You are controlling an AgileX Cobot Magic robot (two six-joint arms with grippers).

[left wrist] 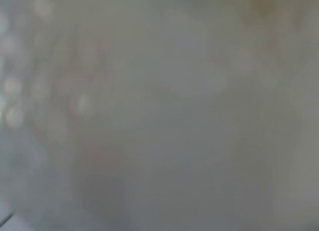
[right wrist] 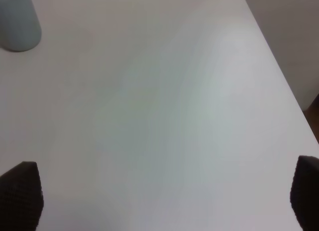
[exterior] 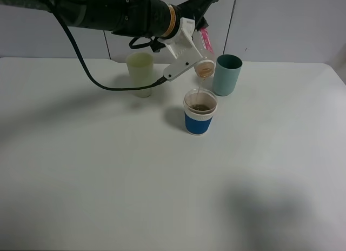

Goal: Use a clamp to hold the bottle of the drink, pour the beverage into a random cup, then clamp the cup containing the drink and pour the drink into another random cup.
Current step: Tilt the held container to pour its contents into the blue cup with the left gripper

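In the exterior high view my left gripper [exterior: 195, 50], the clamp on the black arm, is shut on the clear bottle [exterior: 205, 63]. The bottle is tipped mouth-down over the blue-sleeved cup [exterior: 199, 119]. A thin brown stream of the beverage [exterior: 200, 89] falls into that cup, where dark liquid [exterior: 201, 107] lies. The pale yellow-green tumbler [exterior: 140, 73] stands upright behind and to the left. The left wrist view is only a grey blur. My right gripper [right wrist: 164, 196] is open over bare table, its dark fingertips [right wrist: 22, 193] far apart.
A teal cup [exterior: 226, 74] stands just right of the pouring bottle, close to the blue-sleeved cup; the teal cup [right wrist: 17, 22] also shows in the right wrist view. A black cable [exterior: 102, 84] hangs from the left arm above the white table [exterior: 108, 180].
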